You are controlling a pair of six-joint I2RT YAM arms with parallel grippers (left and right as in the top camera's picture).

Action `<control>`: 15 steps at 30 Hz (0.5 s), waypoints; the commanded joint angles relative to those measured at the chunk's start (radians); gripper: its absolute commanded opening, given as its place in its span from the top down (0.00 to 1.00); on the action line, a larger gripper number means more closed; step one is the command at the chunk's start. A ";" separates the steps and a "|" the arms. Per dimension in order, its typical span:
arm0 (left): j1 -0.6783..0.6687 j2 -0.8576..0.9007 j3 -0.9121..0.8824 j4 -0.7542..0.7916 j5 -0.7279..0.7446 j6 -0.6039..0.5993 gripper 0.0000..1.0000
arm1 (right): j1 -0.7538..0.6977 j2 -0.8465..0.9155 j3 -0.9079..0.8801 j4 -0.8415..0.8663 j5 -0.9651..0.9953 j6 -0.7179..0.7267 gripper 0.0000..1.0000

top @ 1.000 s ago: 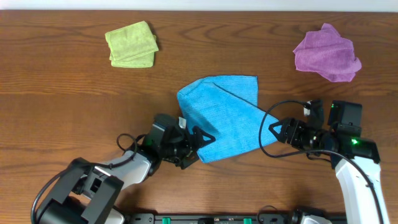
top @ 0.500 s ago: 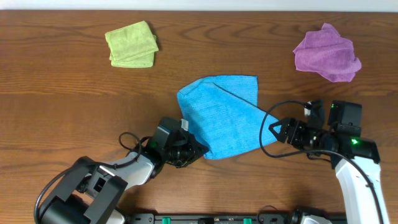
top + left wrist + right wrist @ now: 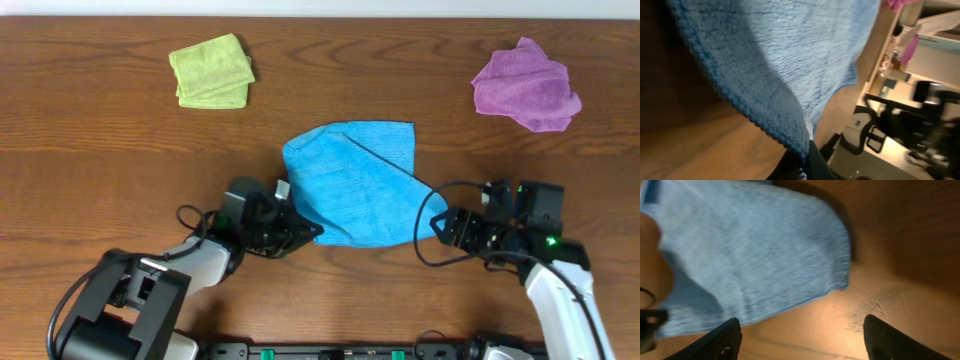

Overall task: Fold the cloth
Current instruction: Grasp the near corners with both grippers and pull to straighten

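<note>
The blue cloth (image 3: 355, 185) lies at the middle of the wooden table, partly folded with a diagonal crease. My left gripper (image 3: 308, 232) is shut on the cloth's near corner, at its lower left edge. In the left wrist view the cloth (image 3: 780, 60) hangs up and away from the closed left gripper (image 3: 802, 161), with the knitted hem pinched between the fingers. My right gripper (image 3: 440, 226) stands open just off the cloth's right corner. The right wrist view shows the cloth (image 3: 750, 250) lying ahead of the open right gripper (image 3: 801, 326), with bare table between the fingers.
A folded green cloth (image 3: 211, 70) lies at the back left. A crumpled purple cloth (image 3: 526, 85) lies at the back right. Black cables loop beside both arms near the table's front edge.
My left gripper has shut on the blue cloth's near corner and drawn it leftward, flattening the cloth's front edge. The right arm has shifted slightly toward the front left.
</note>
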 commanded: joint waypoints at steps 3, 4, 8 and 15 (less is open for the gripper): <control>0.051 0.010 -0.001 0.000 0.105 0.046 0.94 | -0.016 -0.003 -0.093 0.087 0.008 0.052 0.23; 0.057 0.010 -0.001 0.000 0.106 0.046 0.94 | -0.016 -0.003 -0.107 0.104 0.008 0.064 0.23; 0.077 0.010 -0.001 -0.001 0.122 0.046 0.94 | -0.016 -0.002 -0.174 0.186 0.005 0.126 0.26; 0.099 0.010 -0.001 -0.001 0.132 0.046 0.94 | -0.016 0.023 -0.248 0.331 -0.004 0.215 0.32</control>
